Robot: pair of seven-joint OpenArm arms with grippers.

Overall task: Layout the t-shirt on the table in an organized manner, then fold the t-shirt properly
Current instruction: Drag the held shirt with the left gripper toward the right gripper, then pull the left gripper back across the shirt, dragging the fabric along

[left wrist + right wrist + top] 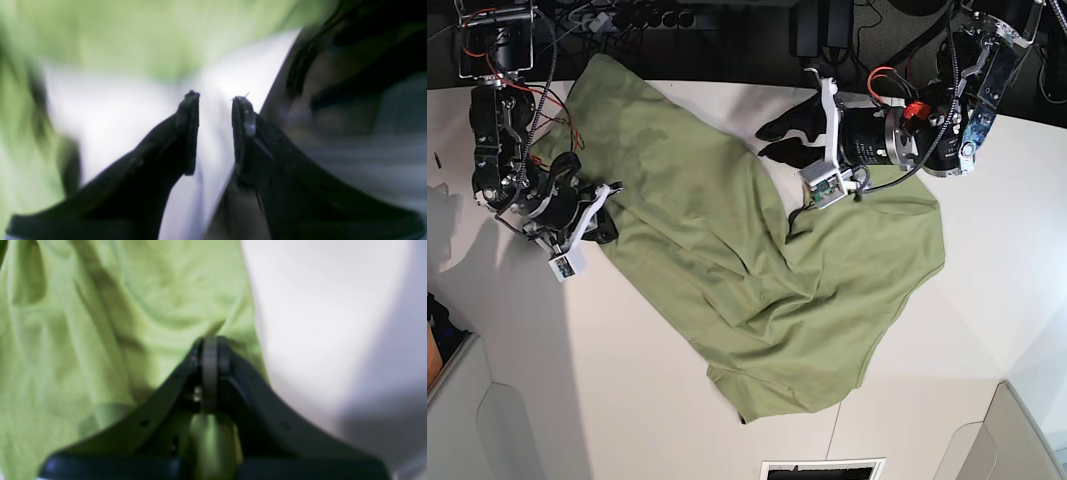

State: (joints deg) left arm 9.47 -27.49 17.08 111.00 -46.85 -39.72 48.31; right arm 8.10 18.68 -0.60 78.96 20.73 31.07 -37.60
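The olive-green t-shirt [727, 250] lies crumpled and slanted across the white table [987, 330], from the far left to the near middle. My right gripper [605, 215] is at the shirt's left edge. Up close its jaws [210, 343] are shut on a pinch of the t-shirt [100, 323], with folds running out from the tip. My left gripper [772, 140] hovers at the shirt's far edge, pointing left. In its own blurred view the left gripper [216, 96] is open with nothing between its fingers, over the table [116, 110], with the t-shirt [133, 33] beyond.
Cables and a power strip [627, 15] lie past the table's far edge. A dark rectangular slot [822, 468] sits at the near edge. Grey panels [507, 430] flank the near corners. The left arm's body [897, 135] stretches over the far right of the table.
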